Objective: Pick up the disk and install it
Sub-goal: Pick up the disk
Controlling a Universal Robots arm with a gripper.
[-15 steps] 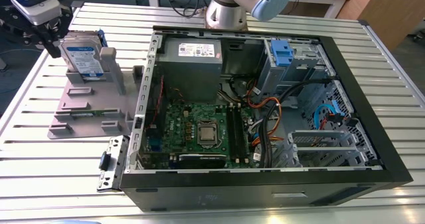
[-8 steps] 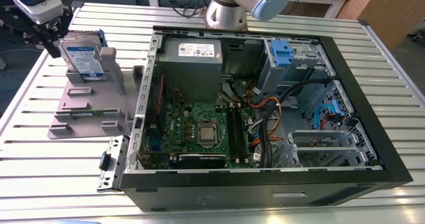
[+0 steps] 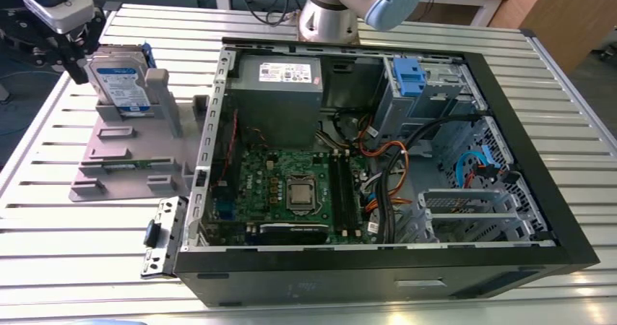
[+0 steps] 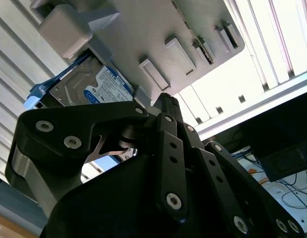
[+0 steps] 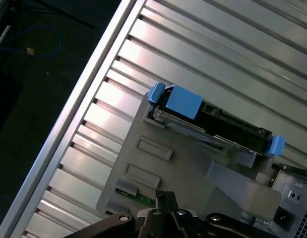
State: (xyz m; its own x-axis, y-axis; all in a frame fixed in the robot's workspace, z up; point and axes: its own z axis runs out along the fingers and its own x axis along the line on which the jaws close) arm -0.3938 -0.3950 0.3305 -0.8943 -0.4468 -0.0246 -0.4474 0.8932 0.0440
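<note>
Plainly, the disk (image 3: 121,85) stands upright on its edge in a grey holder (image 3: 126,162) on the slatted metal counter (image 3: 58,267), at the exterior view's left of the open computer case (image 3: 540,159). Its white and blue label faces the exterior camera, and a blue bracket (image 3: 147,54) runs along its back edge. The hand (image 3: 77,59) hangs just beside the disk's upper corner, on the side away from the case. Whether it touches the disk I cannot tell, but it is shut. In the first wrist view the disk (image 5: 227,128) shows edge-on, with blue bracket ends at both corners, seated in the holder (image 5: 158,171). In the second wrist view the label side (image 4: 101,87) peeks out past the hand's black linkage. Inside the case lie a green motherboard (image 3: 289,188), a grey metal box (image 3: 279,101) with a white sticker, and a small blue clip (image 3: 410,76) at the drive bay.
</note>
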